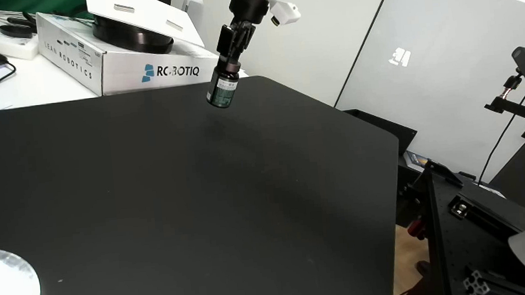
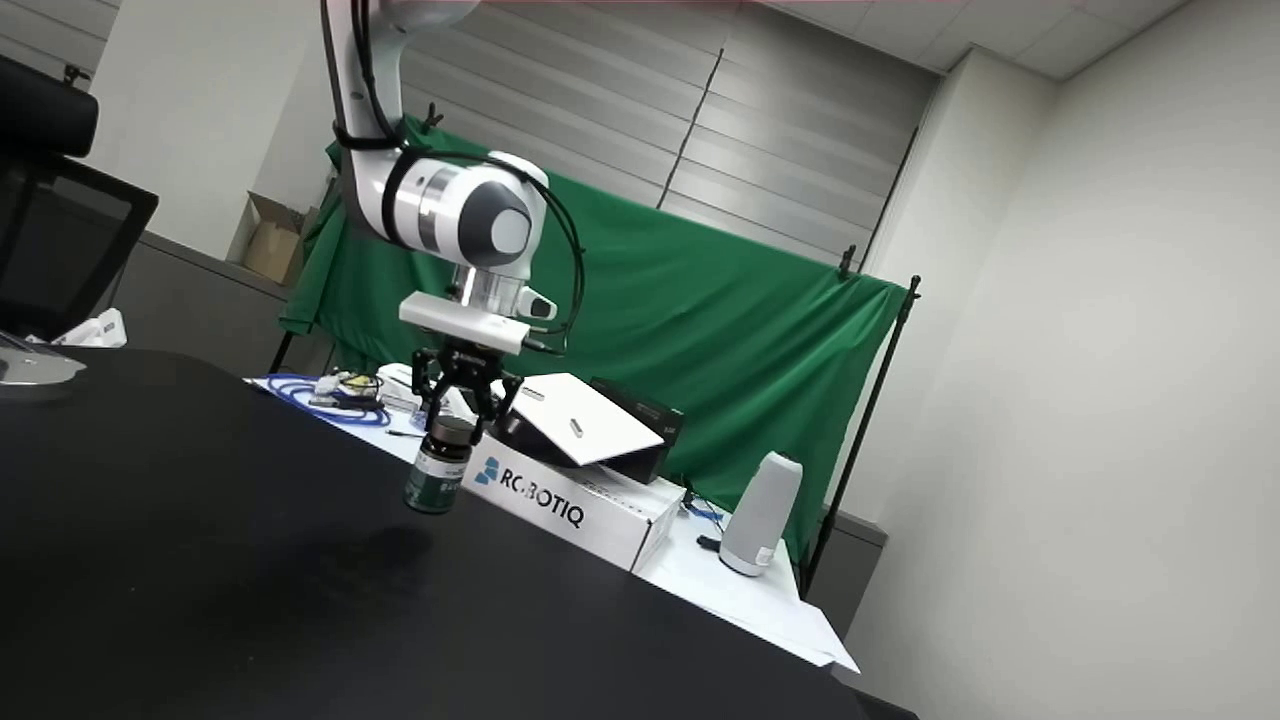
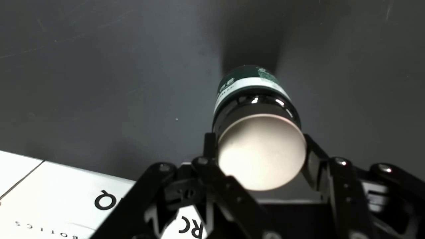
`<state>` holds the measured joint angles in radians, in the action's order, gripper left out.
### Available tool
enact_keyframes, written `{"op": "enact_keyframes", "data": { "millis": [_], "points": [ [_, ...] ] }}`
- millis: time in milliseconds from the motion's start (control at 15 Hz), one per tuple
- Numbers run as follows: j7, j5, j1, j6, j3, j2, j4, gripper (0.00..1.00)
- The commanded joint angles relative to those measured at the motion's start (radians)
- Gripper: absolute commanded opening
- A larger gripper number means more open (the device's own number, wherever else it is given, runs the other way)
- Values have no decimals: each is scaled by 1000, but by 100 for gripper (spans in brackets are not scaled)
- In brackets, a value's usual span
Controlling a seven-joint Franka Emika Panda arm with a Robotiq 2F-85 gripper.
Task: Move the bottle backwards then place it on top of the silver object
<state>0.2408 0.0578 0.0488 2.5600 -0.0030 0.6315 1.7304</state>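
The bottle, small and dark with a green label and dark cap, shows in both exterior views (image 1: 223, 92) (image 2: 437, 482) and in the wrist view (image 3: 251, 83). My gripper (image 1: 229, 67) is shut on its cap, one finger on each side, as the wrist view (image 3: 260, 145) shows. The bottle hangs a little above the black table with its shadow below, leaning slightly in an exterior view. The silver object (image 1: 7, 293), a flat shiny disc, lies at the near left table corner, partly cut off. A shiny edge (image 2: 40, 368) at the far left appears to be it.
The black table (image 1: 191, 196) lies under the bottle. Close behind the gripper stands a white printed Robotiq box (image 1: 156, 73) with a black round thing and a white panel on it, on a white table. The box also shows in the wrist view (image 3: 66, 196).
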Motion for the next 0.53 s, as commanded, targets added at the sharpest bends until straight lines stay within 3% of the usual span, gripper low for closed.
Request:
{"op": "enact_keyframes", "data": {
  "millis": [0, 467],
  "points": [
    [14, -8, 27, -39, 20, 49, -70, 36],
    [27, -13, 48, -44, 27, 91, -104, 36]
  ]
}}
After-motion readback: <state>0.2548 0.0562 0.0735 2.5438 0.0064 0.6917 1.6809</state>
